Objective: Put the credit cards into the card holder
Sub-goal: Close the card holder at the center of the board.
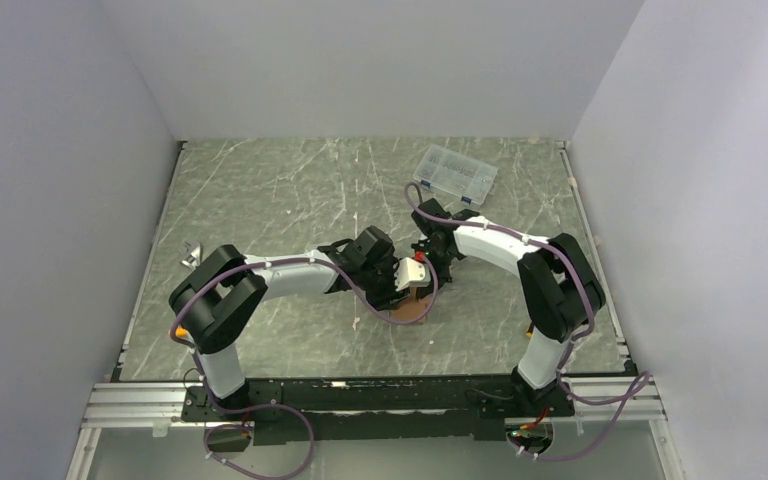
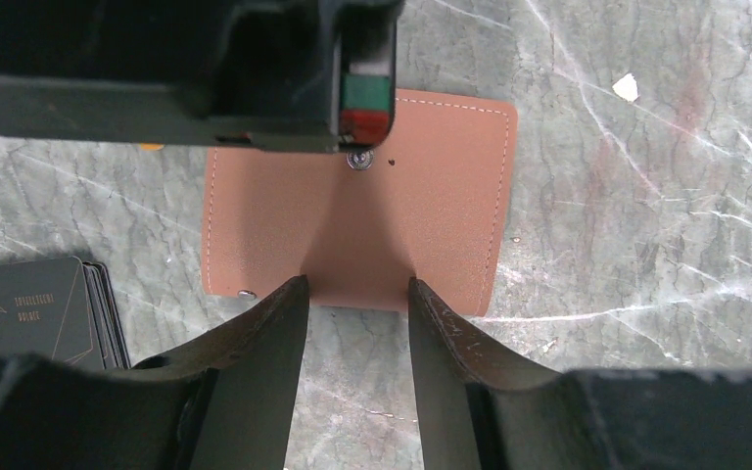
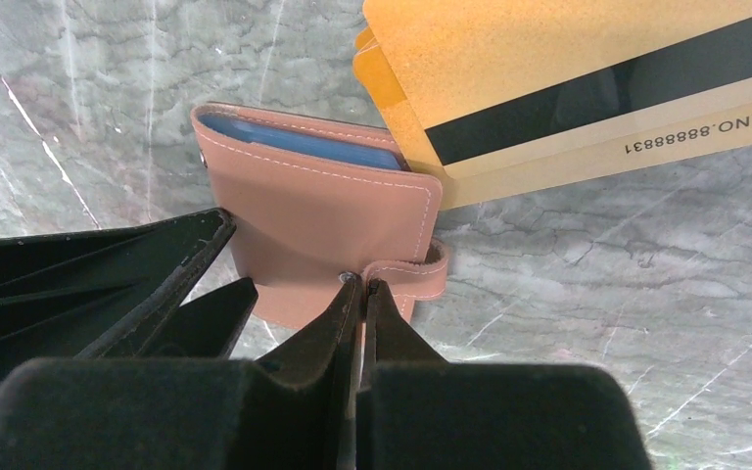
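right end effector [image 3: 359, 284] clamps the tan leather card holder [image 3: 313, 215] at its snap. orange-gold striped credit cards [image 3: 548, 59] point lengthwise toward nearly 3 o'clock. left end effector [image 2: 357, 289] half-open, empty.

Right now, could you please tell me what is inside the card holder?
Along the card holder's open edge, blue inner pockets show. The leather cover hides anything deeper, and the orange-gold cards cover one corner.

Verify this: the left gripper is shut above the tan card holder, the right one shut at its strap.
Not quite: the left wrist view shows the left gripper open above the card holder. The right gripper is indeed shut at its strap.
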